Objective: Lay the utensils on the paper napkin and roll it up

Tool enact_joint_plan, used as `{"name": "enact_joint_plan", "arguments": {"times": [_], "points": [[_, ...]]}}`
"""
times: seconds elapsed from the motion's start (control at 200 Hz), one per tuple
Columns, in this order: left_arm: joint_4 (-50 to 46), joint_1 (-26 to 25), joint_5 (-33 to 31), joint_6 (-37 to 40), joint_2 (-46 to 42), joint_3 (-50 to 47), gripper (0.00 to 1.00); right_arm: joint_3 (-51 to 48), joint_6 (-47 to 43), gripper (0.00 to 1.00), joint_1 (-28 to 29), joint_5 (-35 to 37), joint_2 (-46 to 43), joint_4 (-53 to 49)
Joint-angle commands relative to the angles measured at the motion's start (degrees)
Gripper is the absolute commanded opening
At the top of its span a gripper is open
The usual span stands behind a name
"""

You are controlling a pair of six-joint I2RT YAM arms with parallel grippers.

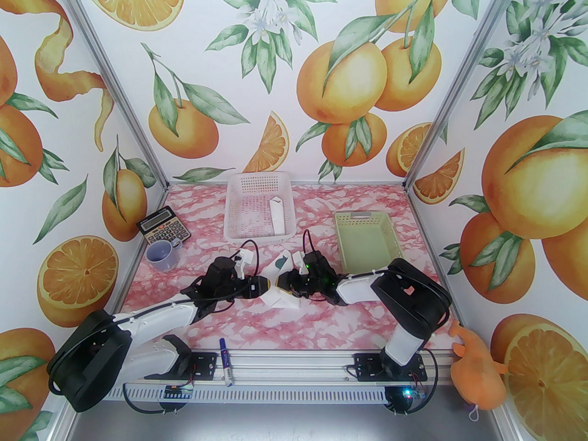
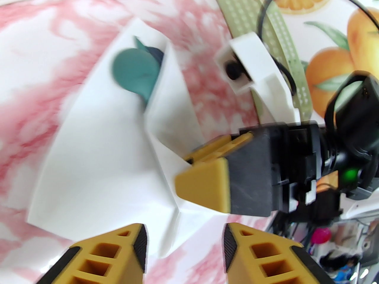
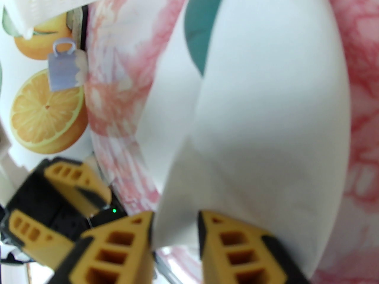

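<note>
Just beyond left gripper [image 2: 185,238], paper napkin [image 2: 103,158]

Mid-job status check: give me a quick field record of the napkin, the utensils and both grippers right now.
white paper napkin: folded into a loose roll on the pink marbled table
dark teal plastic utensils: tips poking from the roll's far end
left gripper: jaws apart, over the roll's near end
right gripper: jaws apart, napkin edge between them; contact unclear

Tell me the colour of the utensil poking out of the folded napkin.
Dark teal-green utensil, clearest in the left wrist view, against the white napkin.
</note>
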Motion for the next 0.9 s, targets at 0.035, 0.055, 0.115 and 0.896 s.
{"name": "enact_joint_plan", "arguments": {"times": [0.035,0.055,0.115,0.896], "points": [[6.6,1.3,2.3,-4.3,0.4,-1.6,0.56,-1.2,-0.9,0.39,0.4,2.3,2.2,-3.9],[7.0,1.4,2.3,-4.6,0.8,-1.7,0.57,-1.1,-0.9,0.4,0.4,2.4,2.2,-4.0],[8.3,1.4,2.6,-5.0,1.9,-1.6,0.57,-1.0,-1.1,0.42,0.4,2.4,2.2,-4.3],[12.2,0.3,4.6,-4.7,12.7,1.2,0.54,0.1,-2.9,0.21,0.4,3.1,2.7,-7.8]]}}
